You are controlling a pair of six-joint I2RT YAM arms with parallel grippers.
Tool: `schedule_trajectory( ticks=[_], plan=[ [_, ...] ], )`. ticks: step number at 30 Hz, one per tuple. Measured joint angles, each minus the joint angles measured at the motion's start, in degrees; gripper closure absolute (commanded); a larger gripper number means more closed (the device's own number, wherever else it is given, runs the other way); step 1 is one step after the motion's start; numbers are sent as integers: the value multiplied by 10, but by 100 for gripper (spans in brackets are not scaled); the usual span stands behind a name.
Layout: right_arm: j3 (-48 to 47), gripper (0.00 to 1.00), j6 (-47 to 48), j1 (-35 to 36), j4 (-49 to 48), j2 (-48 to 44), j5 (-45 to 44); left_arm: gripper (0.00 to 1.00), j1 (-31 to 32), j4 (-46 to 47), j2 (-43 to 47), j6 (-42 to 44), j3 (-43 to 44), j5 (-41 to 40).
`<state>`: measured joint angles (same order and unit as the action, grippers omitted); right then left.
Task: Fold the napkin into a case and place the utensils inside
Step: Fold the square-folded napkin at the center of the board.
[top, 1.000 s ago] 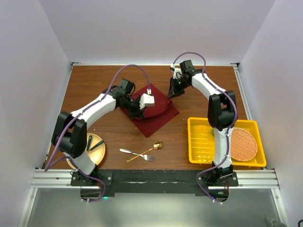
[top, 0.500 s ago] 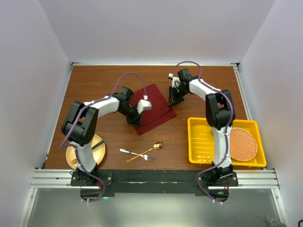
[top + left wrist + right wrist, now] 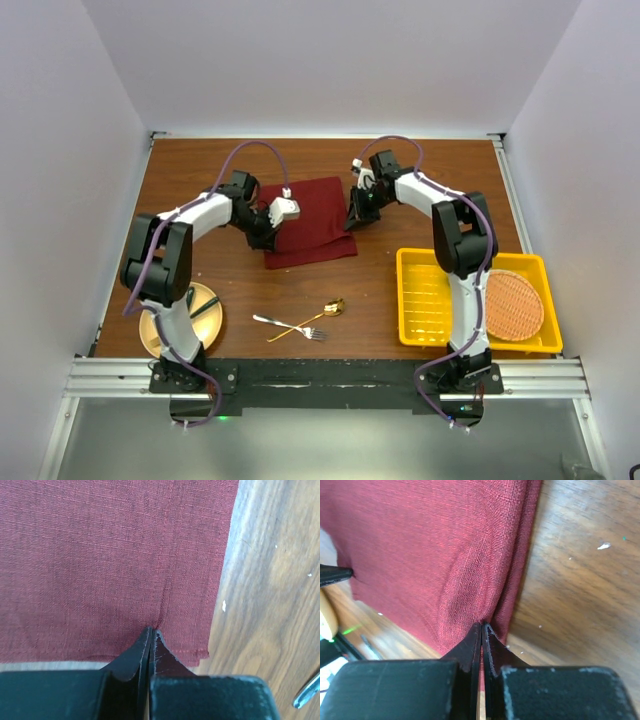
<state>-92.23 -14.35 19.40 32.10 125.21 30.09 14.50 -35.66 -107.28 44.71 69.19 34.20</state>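
Maroon cloth lies folded into a flat, roughly rectangular shape on the far middle of the brown wood-grain surface (image 3: 200,180). This is the napkin (image 3: 315,215), a soft plain weave whose fine threads show clearly in both wrist views.

We see the left end effector (image 3: 265,238) at the napkin's near-left corner. Its black tapered fingers are clenched, with the hemmed edge pinched between them, and a straight crease runs up the fabric from their tips. The right end effector (image 3: 351,222) sits at the cloth's right edge and is also clenched. It grasps the doubled border, where stacked layers show, and a sliver of red is caught between its tips.

Well apart from the napkin, toward the near edge, a slim silver fork (image 3: 275,322) and a shiny gold spoon (image 3: 322,314) lie crossed on the bare wood — we cannot tell which is on top.

On the right stands a yellow plastic tray (image 3: 420,300) with a ribbed floor, and a round orange woven mat (image 3: 515,303) lies in its right half. By the left arm's base sits a round gold plate (image 3: 210,325) carrying dark green-handled cutlery (image 3: 190,300).
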Motion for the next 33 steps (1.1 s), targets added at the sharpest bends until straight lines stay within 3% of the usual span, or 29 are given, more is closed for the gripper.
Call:
schedule_trajectory(
  ticks=[14,33],
  plan=[
    [0,100,-1,0,40,-75,24,100,2,-67,110,29,8,5],
    [39,100,28,1,38,-24,-21,100,24,9,71,14,-91,-5]
  ],
)
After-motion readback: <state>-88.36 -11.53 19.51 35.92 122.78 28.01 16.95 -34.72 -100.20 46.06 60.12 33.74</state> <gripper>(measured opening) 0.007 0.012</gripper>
